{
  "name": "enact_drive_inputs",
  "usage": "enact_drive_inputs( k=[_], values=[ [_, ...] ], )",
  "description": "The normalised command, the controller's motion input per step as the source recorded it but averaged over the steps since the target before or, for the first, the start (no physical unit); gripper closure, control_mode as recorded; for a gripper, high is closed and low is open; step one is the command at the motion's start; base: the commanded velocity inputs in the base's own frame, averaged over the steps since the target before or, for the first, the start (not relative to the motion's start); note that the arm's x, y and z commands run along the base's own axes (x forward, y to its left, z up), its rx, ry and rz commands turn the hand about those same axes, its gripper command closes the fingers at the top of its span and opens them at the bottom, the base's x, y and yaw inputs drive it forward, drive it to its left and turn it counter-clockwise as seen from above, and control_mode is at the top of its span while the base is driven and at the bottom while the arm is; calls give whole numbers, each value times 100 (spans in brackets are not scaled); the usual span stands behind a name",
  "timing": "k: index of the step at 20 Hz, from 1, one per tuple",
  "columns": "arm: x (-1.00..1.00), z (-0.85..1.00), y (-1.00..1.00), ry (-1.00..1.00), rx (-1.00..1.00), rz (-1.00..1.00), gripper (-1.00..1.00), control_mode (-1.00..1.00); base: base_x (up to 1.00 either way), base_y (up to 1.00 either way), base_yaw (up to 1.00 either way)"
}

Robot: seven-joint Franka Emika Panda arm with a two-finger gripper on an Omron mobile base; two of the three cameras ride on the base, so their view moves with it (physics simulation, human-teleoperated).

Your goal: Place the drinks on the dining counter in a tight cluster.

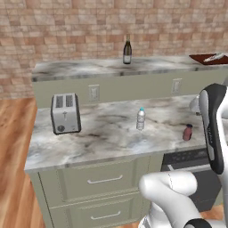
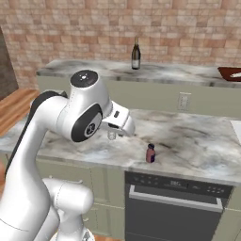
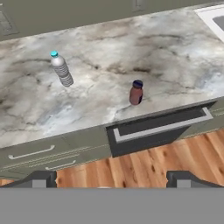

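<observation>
The tall dark wine bottle (image 1: pixel 127 50) (image 2: pixel 136 54) stands upright on the raised dining counter (image 1: pixel 80 69) (image 2: pixel 169 73) near the brick wall. Down on the lower marble worktop (image 1: pixel 107 133) stand the small clear water bottle (image 1: pixel 140 119) (image 3: pixel 61 69) and, to its right near the front edge, the short maroon bottle (image 1: pixel 188 132) (image 2: pixel 150 153) (image 3: pixel 136 92). My gripper (image 3: pixel 111 180) hangs open above the floor in front of the worktop, well short of both bottles, with nothing between its fingers. In the right base view my own arm hides most of the water bottle.
A silver toaster (image 1: pixel 65 113) sits at the worktop's left end. A dark red tray (image 1: pixel 209 58) (image 2: pixel 230 73) lies on the dining counter's right end. A dark appliance front (image 2: pixel 174 207) sits under the worktop below the maroon bottle. A sink corner (image 3: pixel 214 17) lies to the right.
</observation>
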Motion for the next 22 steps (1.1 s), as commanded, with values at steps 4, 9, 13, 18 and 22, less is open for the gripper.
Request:
enact_drive_inputs(
  k=[4,9,13,18,22],
  values=[
    [0,0,0,0,0,0,-100,100,0,0,0],
    [0,0,0,0,0,0,-100,100,0,0,0],
    [0,0,0,0,0,0,-100,100,0,0,0],
    [25,-16,-27,0,4,4,-100,-100,0,-1,0],
    [100,-22,-82,6,19,32,-100,-100,0,0,0]
  ],
)
